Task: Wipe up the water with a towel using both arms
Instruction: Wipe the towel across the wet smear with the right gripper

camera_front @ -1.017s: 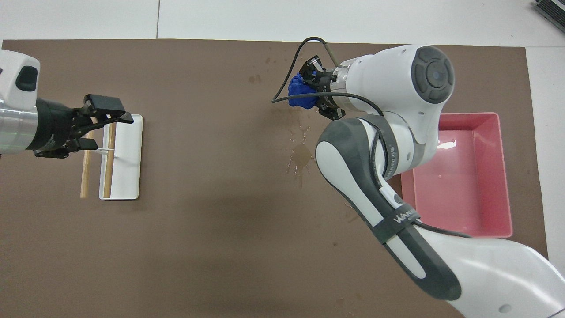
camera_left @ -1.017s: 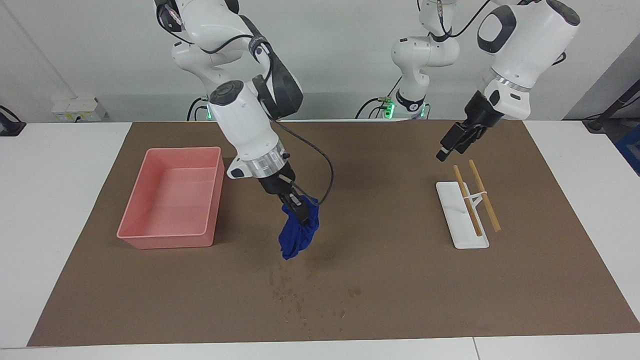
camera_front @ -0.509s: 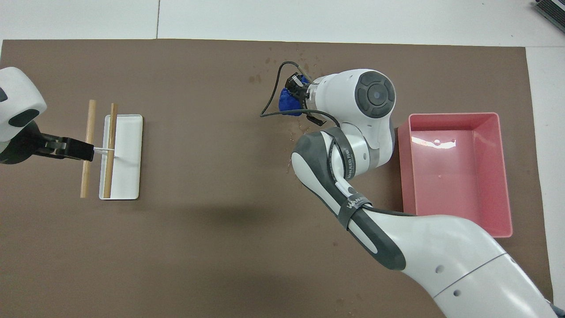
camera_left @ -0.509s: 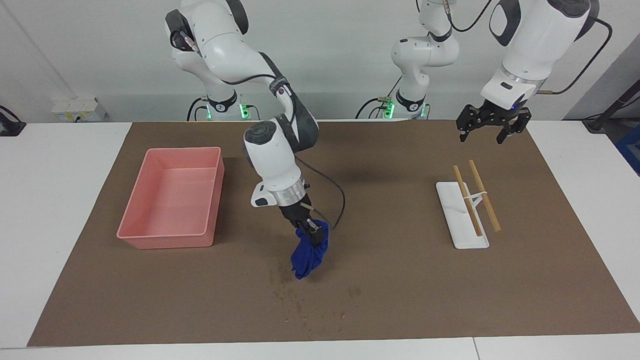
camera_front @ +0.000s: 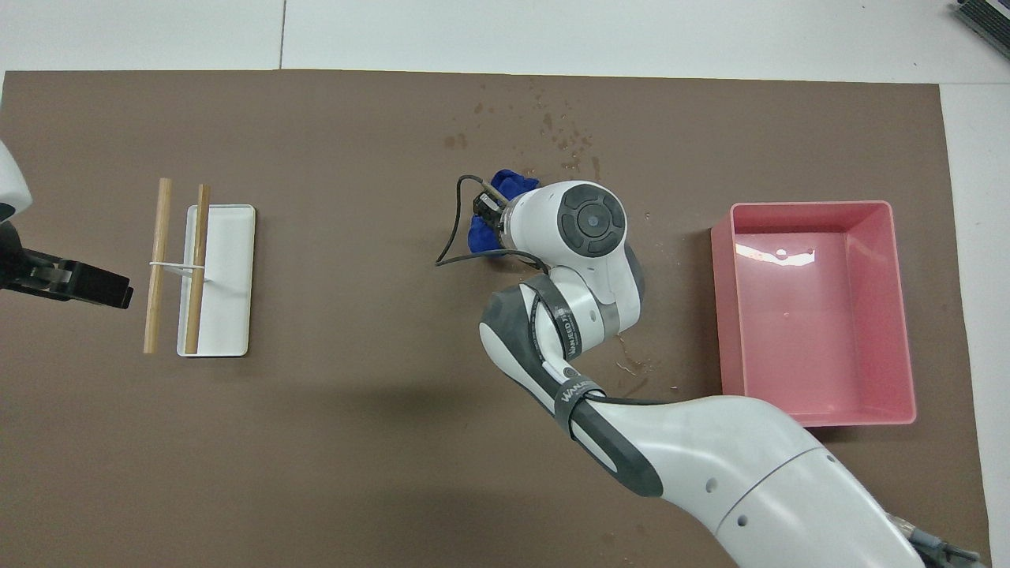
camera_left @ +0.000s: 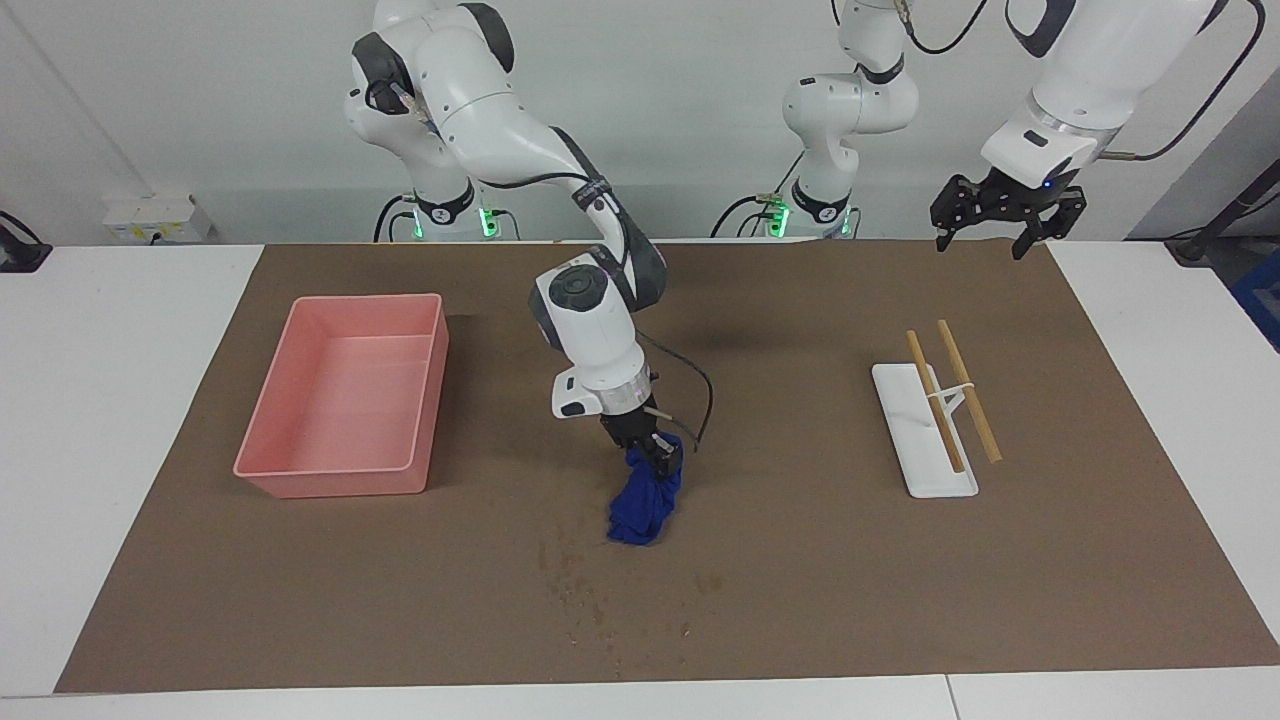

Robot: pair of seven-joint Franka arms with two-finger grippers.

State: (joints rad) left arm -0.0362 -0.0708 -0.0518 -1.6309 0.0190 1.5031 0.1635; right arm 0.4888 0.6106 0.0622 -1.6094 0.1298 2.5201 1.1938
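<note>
pink tray [camera_left: 300, 478]: sitting at centre left of the facing view, on the brown mat [camera_left: 800, 600] toward the right arm's end; nothing showing inside it.
right gripper [camera_left: 655, 452]: reaching down at frame centre, fingers clamped on the top of the towel.
towel [camera_left: 645, 508]: blue bunch hanging from the right gripper, its lower end looking to be touching the mat; in the overhead view [camera_front: 491, 211] it is peeking out by the right wrist.
water [camera_left: 620, 600]: dark spots scattered on the mat in the lower centre of the facing view, just below the towel; in the overhead view [camera_front: 564, 134] they are showing at upper centre, farther from the robots than the towel.
white tray [camera_left: 925, 440]: lying at centre right, two wooden sticks [camera_left: 950, 395] resting across it, joined by a thin white band.
left gripper [camera_left: 1008, 222]: hanging at upper right over the left arm's end of the mat, jaws spread wide, holding nothing; the left arm is waiting.
change vs one second ago: right arm has moved the towel toward the left arm's end and lower in the facing view, closer to the spots; the left gripper has lifted away from the sticks and is now pointing straight down.
</note>
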